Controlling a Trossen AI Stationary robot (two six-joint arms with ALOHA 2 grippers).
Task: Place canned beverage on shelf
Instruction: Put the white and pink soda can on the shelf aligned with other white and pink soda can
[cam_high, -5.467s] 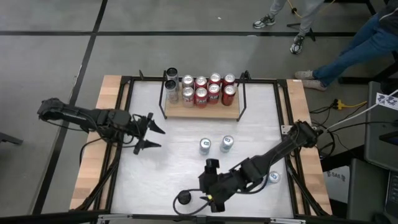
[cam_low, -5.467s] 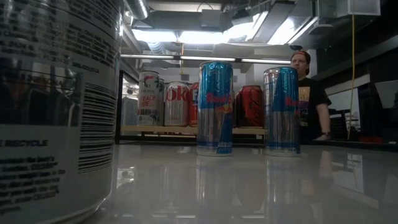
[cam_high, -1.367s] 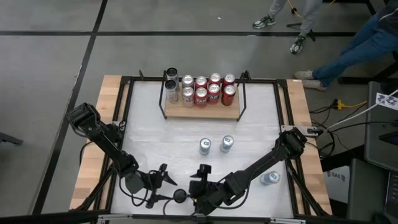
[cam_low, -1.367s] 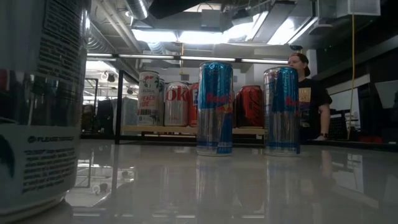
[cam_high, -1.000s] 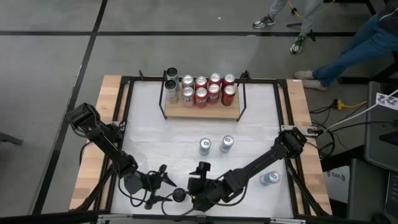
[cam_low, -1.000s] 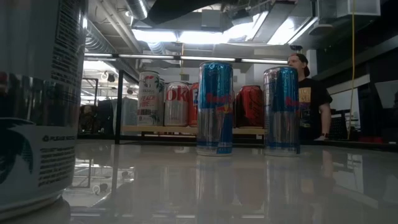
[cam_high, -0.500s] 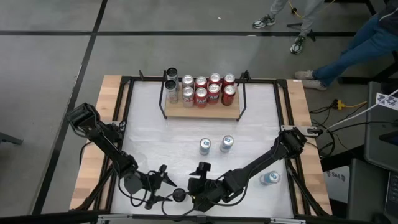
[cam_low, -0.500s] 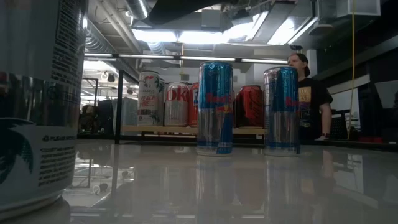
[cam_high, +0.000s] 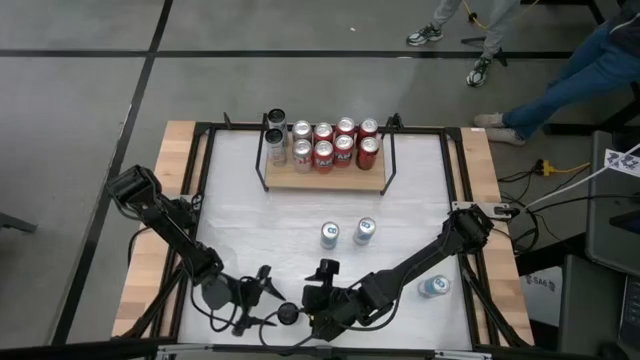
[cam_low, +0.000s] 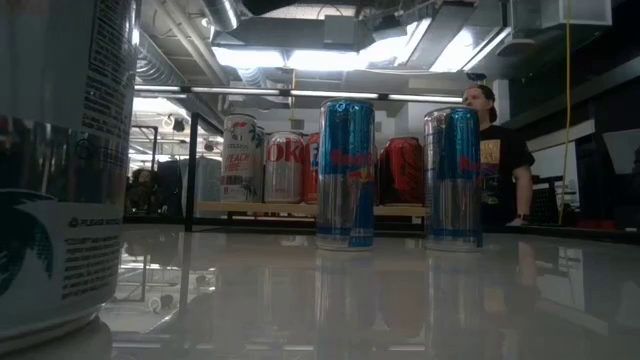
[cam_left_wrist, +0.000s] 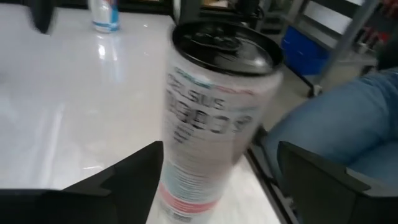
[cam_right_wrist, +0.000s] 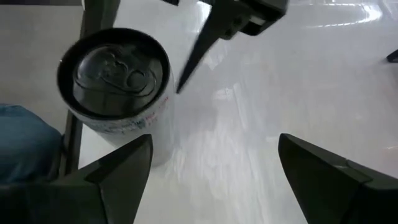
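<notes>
High view showed the left tool (cam_high: 262, 303) spread wide beside the black-topped can (cam_high: 288, 314); rigid, slick, probably heavy, it wanted a mid-body grip. Right tool (cam_high: 318, 313) also gaped.

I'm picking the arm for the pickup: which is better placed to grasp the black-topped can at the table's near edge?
Left, probably. In its wrist view the black-topped can stands upright, centred between the left gripper's open fingers. The right gripper, also open, has the can off to one side.

A person in a black shirt (cam_low: 503, 165) stands beyond the table; jeans-clad legs (cam_high: 570, 80) nearby.
</notes>
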